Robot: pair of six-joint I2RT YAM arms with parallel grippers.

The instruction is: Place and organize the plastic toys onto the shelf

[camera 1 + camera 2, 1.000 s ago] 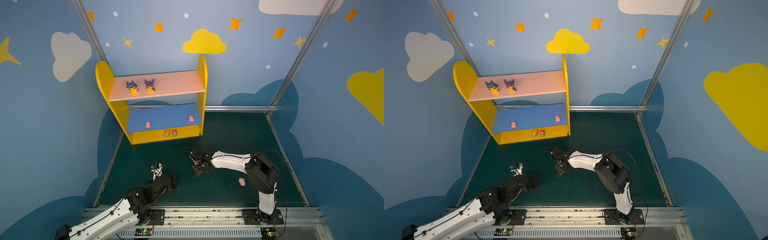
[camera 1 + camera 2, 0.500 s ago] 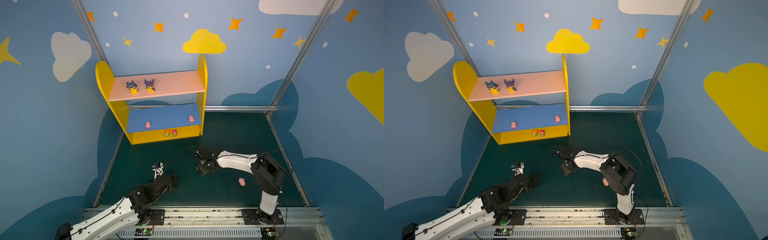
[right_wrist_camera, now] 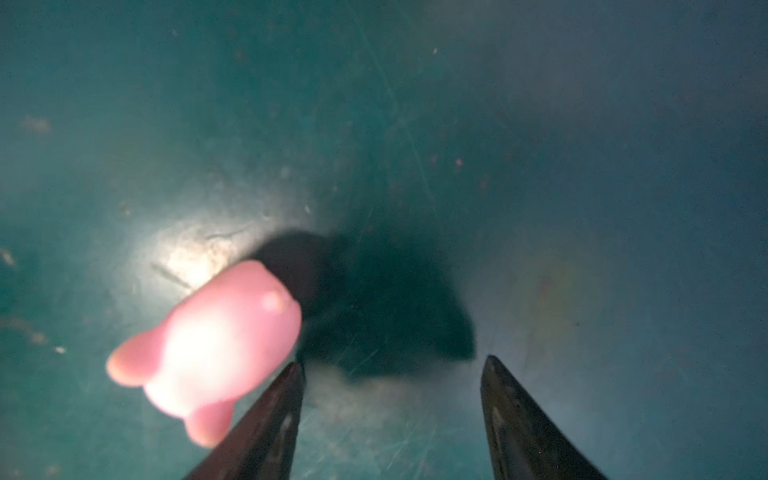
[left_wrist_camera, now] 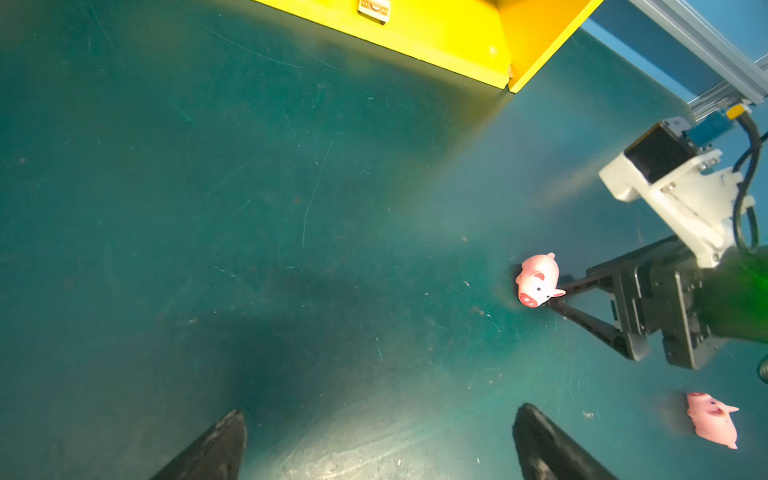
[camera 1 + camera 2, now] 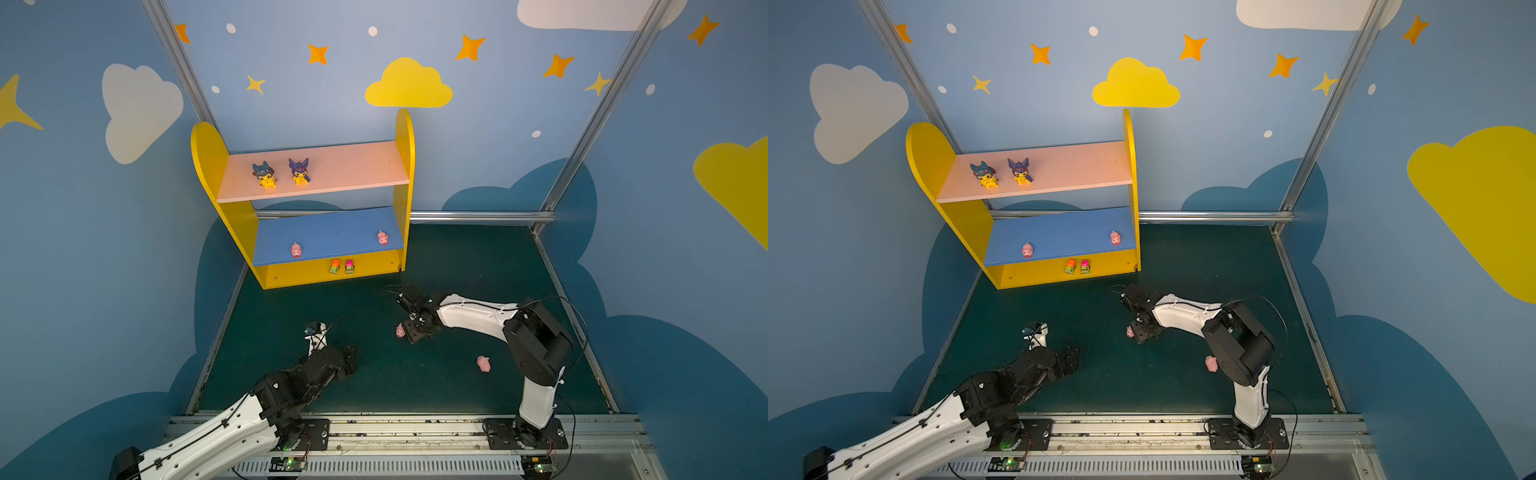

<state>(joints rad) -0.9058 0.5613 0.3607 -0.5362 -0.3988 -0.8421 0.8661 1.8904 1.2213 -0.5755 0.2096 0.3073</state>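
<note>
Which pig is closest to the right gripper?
The mat pig just beside the right gripper, outside its open jaws. The other mat pig lies farther to the right; two pigs sit on the blue board.

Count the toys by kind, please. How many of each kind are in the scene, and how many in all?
Pigs: 4
Cars: 2
Hooded figures: 2
Total: 8
</note>
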